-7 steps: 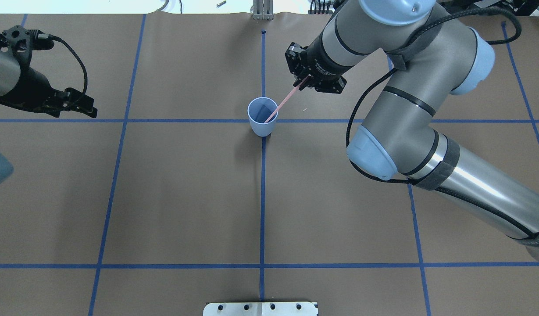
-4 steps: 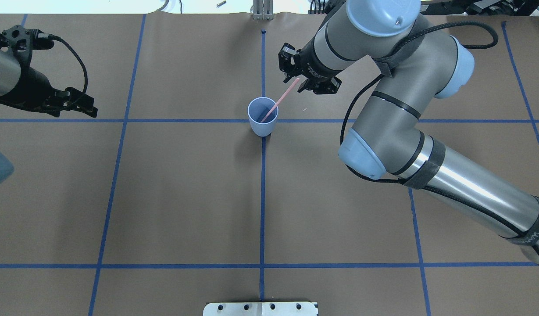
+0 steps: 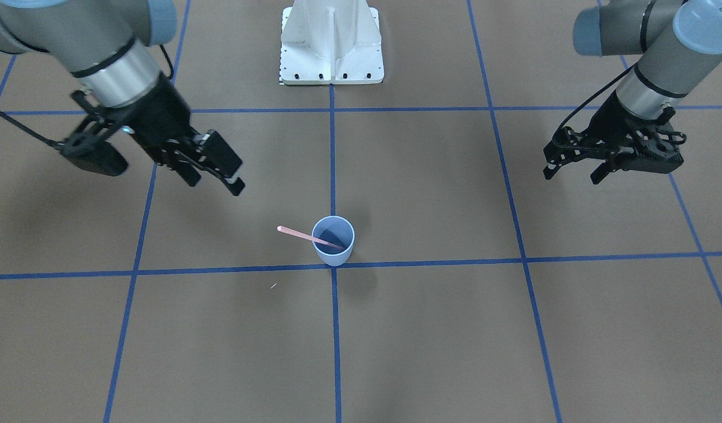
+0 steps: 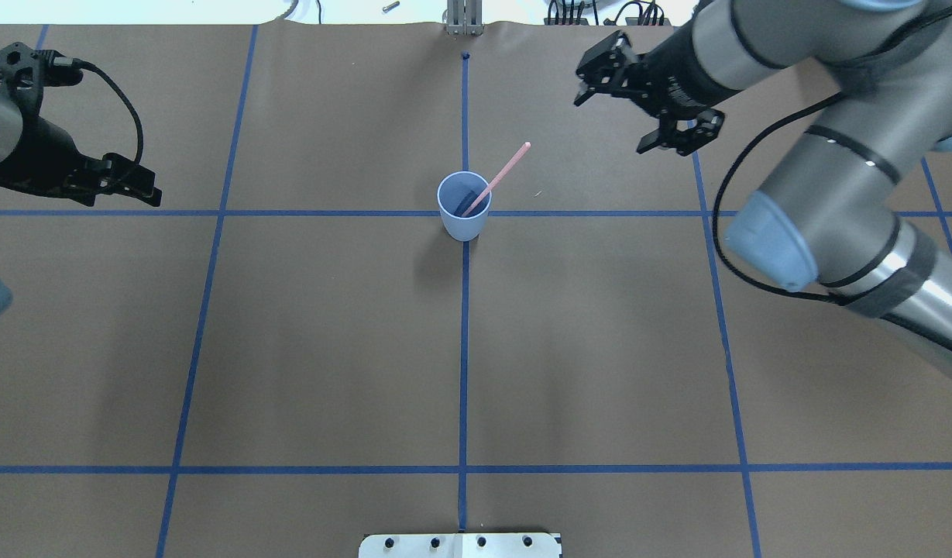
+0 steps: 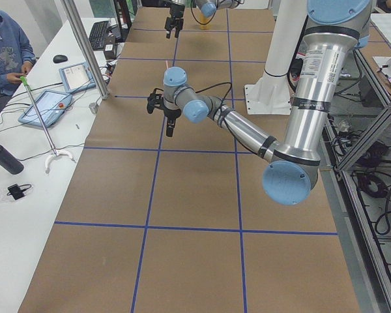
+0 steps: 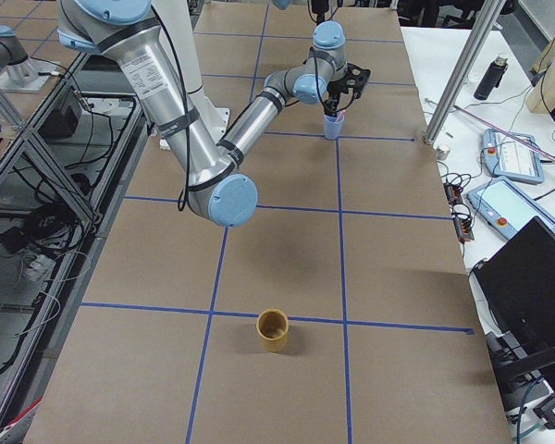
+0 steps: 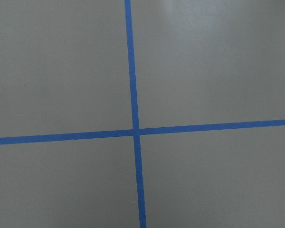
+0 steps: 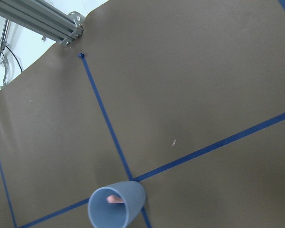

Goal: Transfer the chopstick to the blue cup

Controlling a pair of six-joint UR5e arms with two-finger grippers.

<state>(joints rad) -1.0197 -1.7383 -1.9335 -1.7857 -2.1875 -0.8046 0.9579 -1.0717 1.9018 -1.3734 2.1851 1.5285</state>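
Note:
The blue cup [image 4: 463, 209] stands upright on the centre tape line, also seen in the front view [image 3: 333, 244] and the right wrist view [image 8: 116, 209]. The pale pink chopstick [image 4: 503, 169] leans inside it, its upper end sticking out over the rim toward the far right [image 3: 299, 235]. My right gripper [image 4: 611, 122] hangs open and empty, well to the right of the cup and farther back [image 3: 215, 185]. My left gripper [image 3: 572, 175] hovers open and empty far off at the table's left side [image 4: 146, 190].
A tiny white sliver [image 4: 537, 193] lies on the paper just right of the cup [image 8: 174, 142]. The robot's base plate [image 3: 331, 41] sits at the near edge. A tan cup [image 6: 273, 329] stands far off. A person [image 5: 3, 52] sits at the side table.
My right gripper let go of the chopstick, opened, and drew away to the right and back. The chopstick stays leaning in the cup. The left arm barely moved.

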